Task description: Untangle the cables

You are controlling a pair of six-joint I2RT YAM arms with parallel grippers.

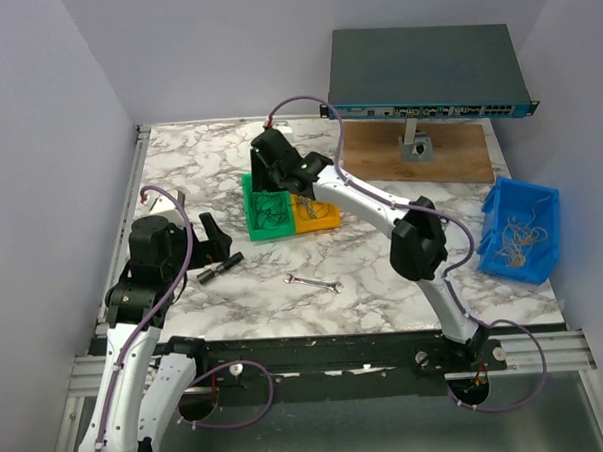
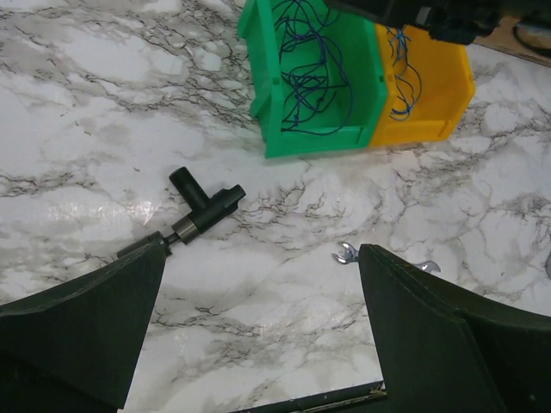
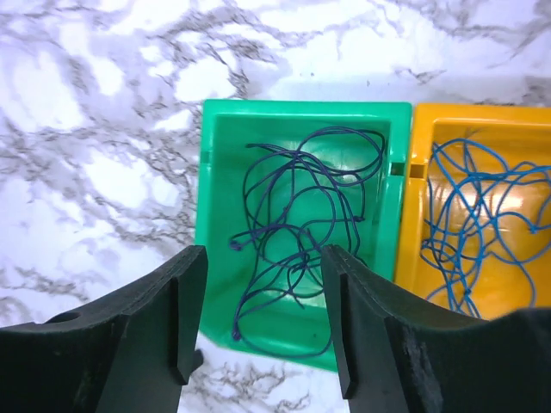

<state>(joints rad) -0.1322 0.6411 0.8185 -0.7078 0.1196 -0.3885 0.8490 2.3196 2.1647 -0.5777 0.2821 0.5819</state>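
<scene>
Thin dark-blue cables point(image 3: 297, 215) lie tangled in a green bin point(image 3: 301, 107). Lighter blue cables point(image 3: 482, 215) fill the yellow bin point(image 3: 482, 112) beside it. My right gripper point(image 3: 264, 254) hangs open just above the green bin point(image 1: 266, 216), with nothing between its fingers. More pale cables point(image 1: 517, 239) sit in a blue bin point(image 1: 541, 201) at the right edge. My left gripper point(image 2: 263, 249) is open and empty over bare marble near the table's left side, well short of the green bin point(image 2: 267, 86).
A black T-shaped tool point(image 2: 202, 211) lies by the left finger. A small steel wrench point(image 2: 346, 252) lies by the right finger. At the back right, a network switch point(image 1: 425, 75) stands over a wooden board point(image 1: 379, 163).
</scene>
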